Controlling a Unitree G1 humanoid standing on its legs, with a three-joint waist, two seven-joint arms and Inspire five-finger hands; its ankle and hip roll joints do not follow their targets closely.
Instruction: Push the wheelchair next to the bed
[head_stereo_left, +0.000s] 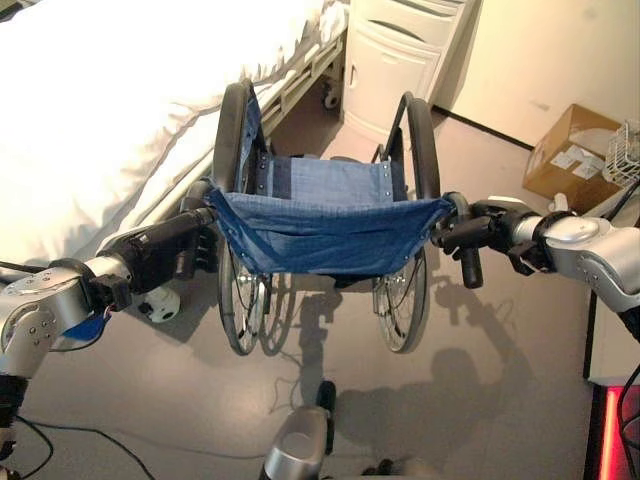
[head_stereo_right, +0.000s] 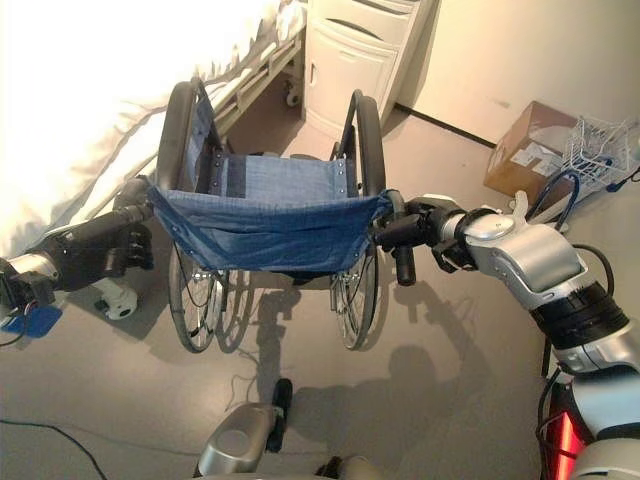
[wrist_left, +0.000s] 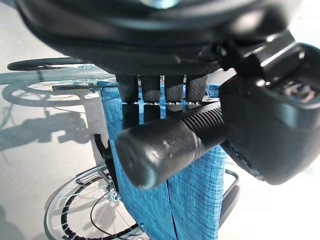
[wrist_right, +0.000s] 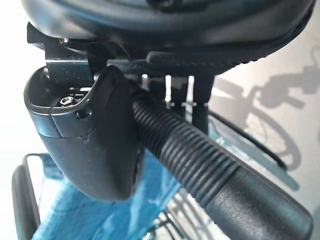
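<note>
Grey floor, white bed (head_stereo_left: 110, 110) filling upper left of frame; wheelchair (head_stereo_left: 325, 215) at centre, just right of bed, long axis running up-frame, left hand (head_stereo_left: 165, 252) and right hand (head_stereo_left: 470, 235) each curled round a push handle.

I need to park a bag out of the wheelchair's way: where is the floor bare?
Bare grey floor lies right of the blue-seated wheelchair, before the cardboard box. Crowded: the gap between wheelchair and white bed.
</note>
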